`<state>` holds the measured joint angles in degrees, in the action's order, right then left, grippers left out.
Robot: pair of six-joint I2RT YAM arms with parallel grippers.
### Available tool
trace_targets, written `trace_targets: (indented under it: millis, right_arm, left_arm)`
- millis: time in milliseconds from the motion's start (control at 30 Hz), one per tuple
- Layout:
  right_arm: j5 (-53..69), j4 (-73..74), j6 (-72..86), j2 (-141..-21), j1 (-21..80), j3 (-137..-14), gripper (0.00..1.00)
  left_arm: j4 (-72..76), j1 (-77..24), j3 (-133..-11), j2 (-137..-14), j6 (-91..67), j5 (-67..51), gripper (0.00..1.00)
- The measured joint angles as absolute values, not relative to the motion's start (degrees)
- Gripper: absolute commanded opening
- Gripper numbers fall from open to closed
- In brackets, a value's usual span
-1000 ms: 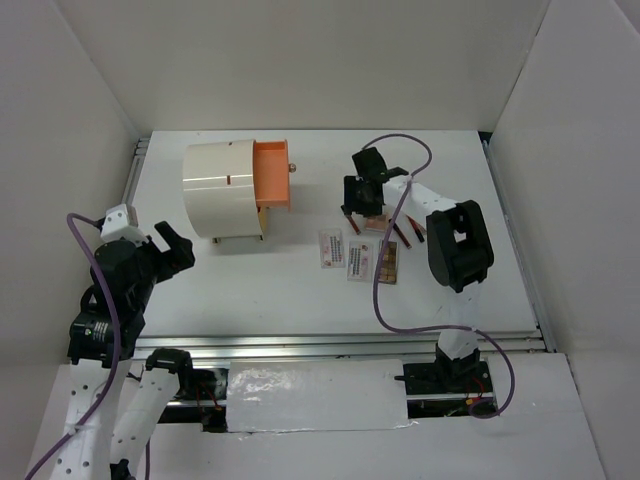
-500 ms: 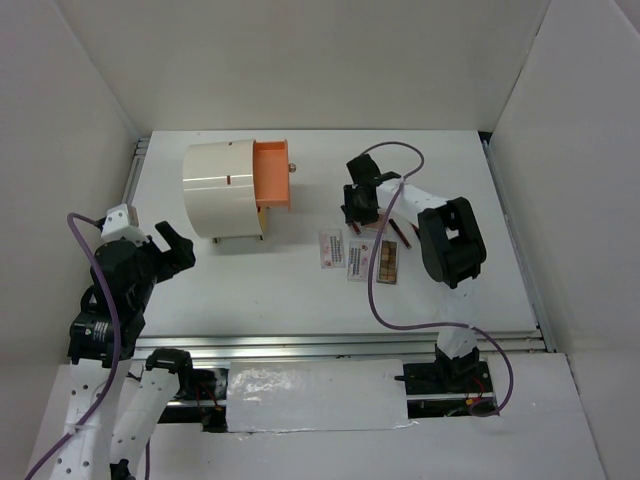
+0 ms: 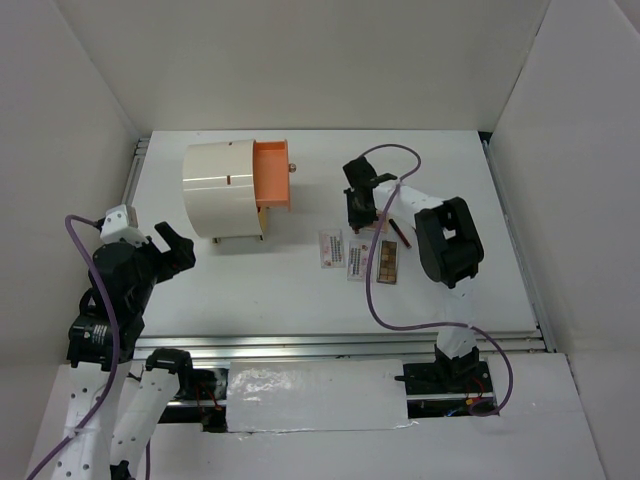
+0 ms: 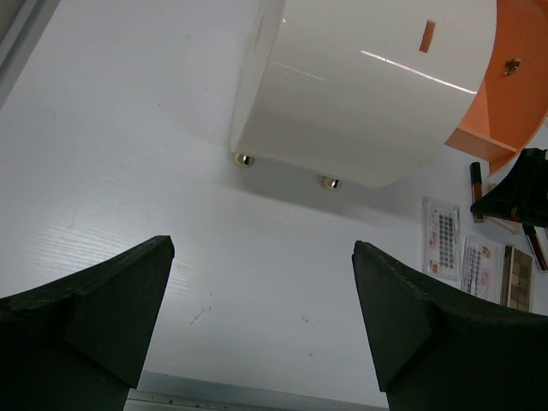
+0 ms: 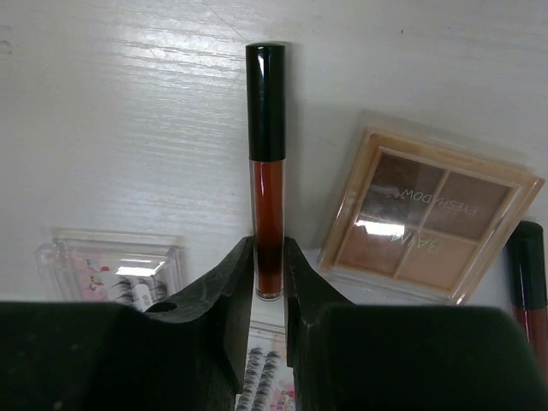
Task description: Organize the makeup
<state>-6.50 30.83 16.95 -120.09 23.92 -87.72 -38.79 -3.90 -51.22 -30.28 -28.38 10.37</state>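
My right gripper [image 5: 269,282] is shut on a dark red lip gloss stick [image 5: 267,197] with a black cap, low over the table. A square beige eyeshadow compact [image 5: 428,227] lies just right of it, and another dark red stick [image 5: 529,282] shows at the right edge. Clear lash packets [image 5: 111,265] lie to the left. From above, the right gripper [image 3: 358,212] is behind two white-pink packets [image 3: 331,247] and a brown palette [image 3: 387,262]; one stick [image 3: 400,232] lies to its right. My left gripper [image 3: 170,250] is open and empty.
A large cream cylindrical box [image 3: 222,185] with its orange drawer [image 3: 272,175] pulled open stands at the back left; it also shows in the left wrist view [image 4: 368,86]. White walls enclose the table. A purple cable [image 3: 385,150] loops over the right arm.
The right arm has drawn slightly left, and its gripper has shifted down over the makeup. The left arm has not moved.
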Motion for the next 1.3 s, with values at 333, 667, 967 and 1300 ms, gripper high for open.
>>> trace_targets:
  millis: [333, 667, 967, 1300]
  right_arm:
    - [-1.41, 31.31, 20.71, -105.82, 24.84, -90.65, 0.22]
    - [16.91, 17.98, 36.14, -95.26, 29.87, -98.17, 0.24]
    - [21.67, 18.94, 43.64, -110.48, 33.87, -113.65, 0.28]
    - [20.75, 22.09, 45.58, -114.28, 34.89, -116.01, 0.47]
  left_arm:
    - [-38.63, -3.90, -51.22, -30.15, -28.38, 10.17, 0.99]
    - [-38.54, -3.99, -51.22, -29.69, -28.38, 10.20, 0.99]
    - [-38.54, -4.34, -51.20, -28.97, -28.40, 10.22, 0.99]
    - [-38.54, -5.43, -51.20, -28.38, -28.40, 10.41, 0.99]
